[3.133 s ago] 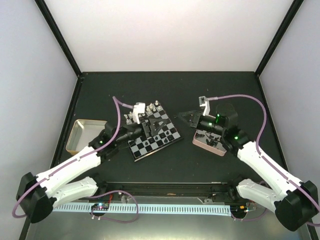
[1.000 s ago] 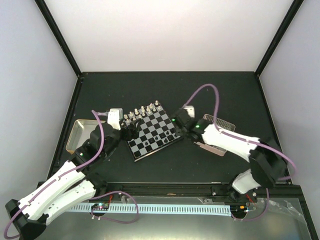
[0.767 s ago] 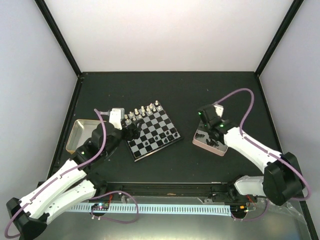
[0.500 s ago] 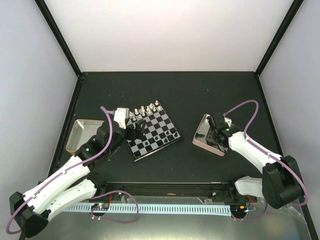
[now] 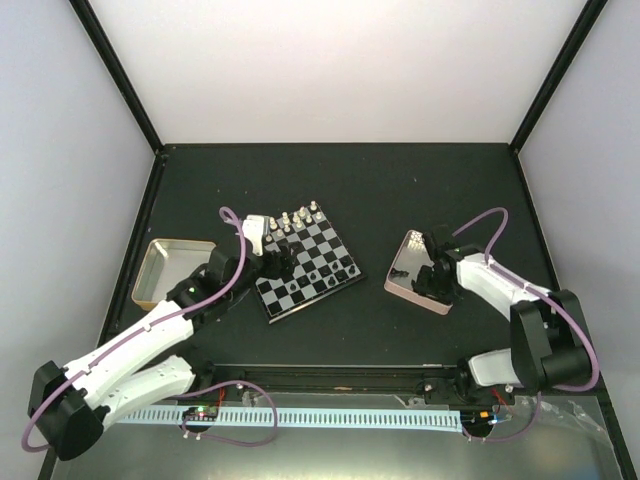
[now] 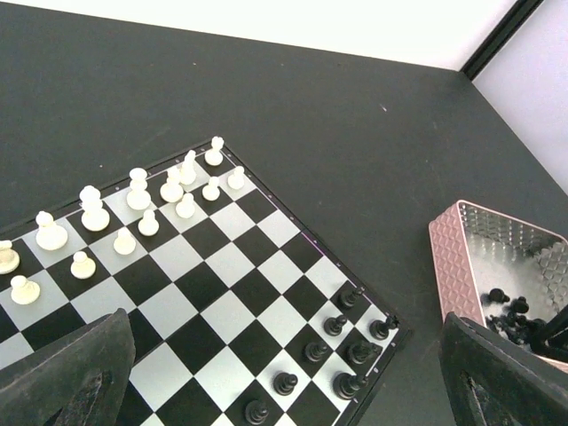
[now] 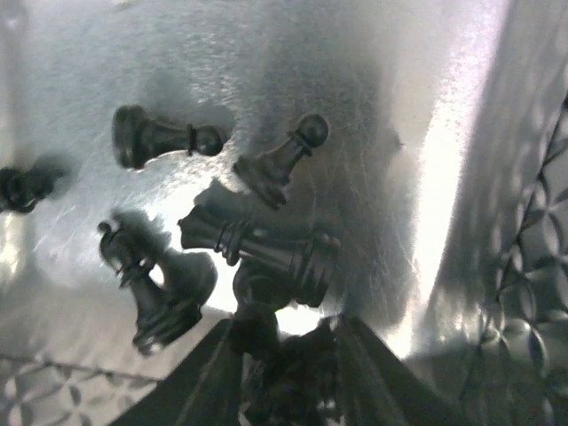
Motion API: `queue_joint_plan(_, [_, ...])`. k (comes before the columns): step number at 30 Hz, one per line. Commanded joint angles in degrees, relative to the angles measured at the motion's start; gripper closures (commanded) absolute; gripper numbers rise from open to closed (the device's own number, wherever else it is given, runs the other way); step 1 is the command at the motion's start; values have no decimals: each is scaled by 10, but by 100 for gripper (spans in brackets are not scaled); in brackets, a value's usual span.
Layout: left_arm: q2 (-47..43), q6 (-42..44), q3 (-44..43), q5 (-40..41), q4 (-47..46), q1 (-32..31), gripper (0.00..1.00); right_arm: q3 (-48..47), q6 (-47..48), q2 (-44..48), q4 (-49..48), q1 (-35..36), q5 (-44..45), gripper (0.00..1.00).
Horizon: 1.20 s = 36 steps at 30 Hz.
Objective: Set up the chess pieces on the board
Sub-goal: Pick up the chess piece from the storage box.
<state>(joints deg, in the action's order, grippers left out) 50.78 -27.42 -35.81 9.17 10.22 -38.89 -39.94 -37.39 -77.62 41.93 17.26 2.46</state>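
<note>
The board [image 5: 300,290] lies mid-table, and in the left wrist view the board [image 6: 222,266] fills the left half. White chess pieces [image 6: 142,200] stand in two rows at its far side. Several black chess pieces [image 6: 342,355] stand at its near right corner. My left gripper [image 5: 278,260] hovers open above the board's left part, nothing between its fingers [image 6: 71,373]. My right gripper [image 7: 284,382] is down inside the pink tray [image 5: 408,247], shut on a black piece [image 7: 266,333]. More black pieces [image 7: 257,244] lie loose just ahead of it.
A tan-rimmed tray [image 5: 150,262] sits at the left of the table. The pink tray [image 6: 453,257] lies to the right of the board, with black pieces [image 6: 506,306] on its floor. Black frame posts run along the table's far corners.
My right gripper left the board's right edge, went to the pink tray, opened, then closed on a black piece. My left gripper drifted right over the board's left side, still open.
</note>
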Motion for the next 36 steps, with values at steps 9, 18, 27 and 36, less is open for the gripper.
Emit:
queue_joint_plan(9, [15,0,-2,-12,-42,23,5,-70,26,-96,-37,-12,-6,78])
queue_joint_plan(18, [34,-1,-14,-35,-35,32,6,-132,42,-127,-74,-12,46,70])
queue_joint_plan(27, [32,-8,-13,-47,-34,34,6,-113,37,-114,-55,-12,59,66])
queue_joint_plan(36, [36,-14,-11,-54,-36,35,6,-78,51,-91,-45,-12,23,69])
